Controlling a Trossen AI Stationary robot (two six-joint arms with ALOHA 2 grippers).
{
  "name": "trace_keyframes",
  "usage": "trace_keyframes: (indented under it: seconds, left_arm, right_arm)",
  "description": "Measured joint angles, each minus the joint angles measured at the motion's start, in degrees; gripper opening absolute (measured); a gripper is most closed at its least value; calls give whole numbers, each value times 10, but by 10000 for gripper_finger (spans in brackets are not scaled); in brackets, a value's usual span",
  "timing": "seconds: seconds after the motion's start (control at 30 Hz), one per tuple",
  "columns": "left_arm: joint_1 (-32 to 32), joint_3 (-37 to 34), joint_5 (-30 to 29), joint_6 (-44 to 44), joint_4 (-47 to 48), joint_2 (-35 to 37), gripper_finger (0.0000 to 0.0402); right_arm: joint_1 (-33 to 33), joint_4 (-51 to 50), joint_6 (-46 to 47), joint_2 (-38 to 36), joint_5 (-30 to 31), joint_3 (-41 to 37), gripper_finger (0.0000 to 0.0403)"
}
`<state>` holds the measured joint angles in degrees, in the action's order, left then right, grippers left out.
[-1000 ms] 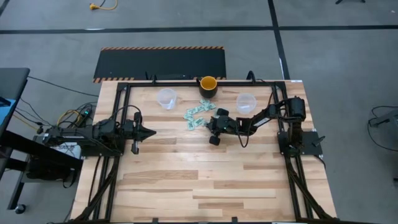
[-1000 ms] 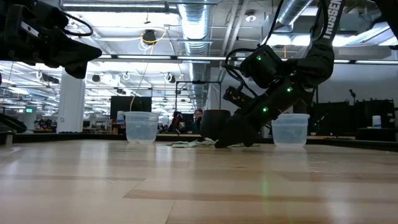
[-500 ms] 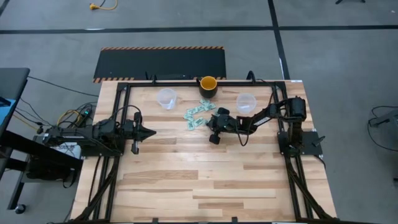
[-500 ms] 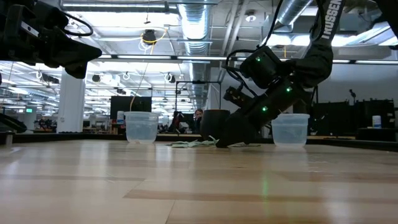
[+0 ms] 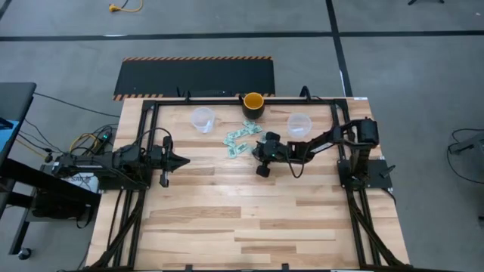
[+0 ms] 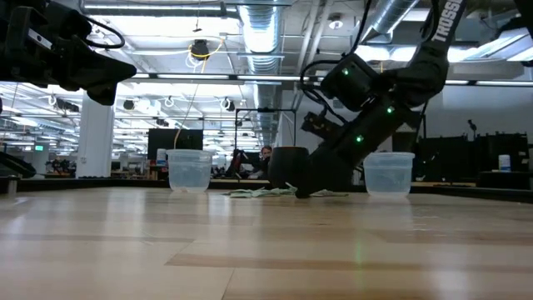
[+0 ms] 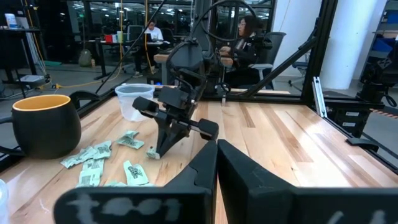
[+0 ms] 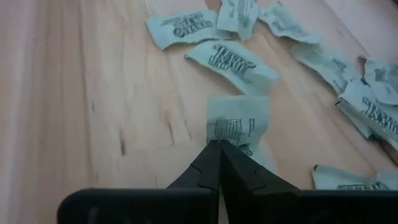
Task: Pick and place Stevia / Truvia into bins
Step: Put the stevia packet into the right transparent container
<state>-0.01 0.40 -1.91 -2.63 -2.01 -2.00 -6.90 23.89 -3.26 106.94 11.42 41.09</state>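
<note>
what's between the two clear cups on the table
In the high view, the yellow-orange cup stands between the left clear cup and the right clear cup, slightly toward the far edge. The sachet pile lies nearer, below that line.

Sachet (image 8: 238, 122) at my right end effector (image 8: 218, 147): its near edge is hidden behind my fingertips.
Sachets at picture edge (image 8: 380, 79): cut off.
Sachet print: too blurred to read.

I see a yellow-orange cup (image 5: 252, 103) at twelve o'clock on my wooden table (image 5: 242, 219), people seated beyond.
</note>
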Motion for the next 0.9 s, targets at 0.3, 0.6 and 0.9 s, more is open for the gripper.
trace_keyframes:
  seconds: [0.3, 0.6, 0.9]
  left_arm:
    - [0, 0, 0, 0, 0, 0, 0]
    - [0, 0, 0, 0, 0, 0, 0]
    - [0, 0, 0, 2, 0, 0, 0]
  right_arm:
    - [0, -12, -3, -31, 5, 11, 0]
    - [1, -53, -13, -70, 20, 12, 0]
    - [1, -140, -13, -155, 41, 13, 0]
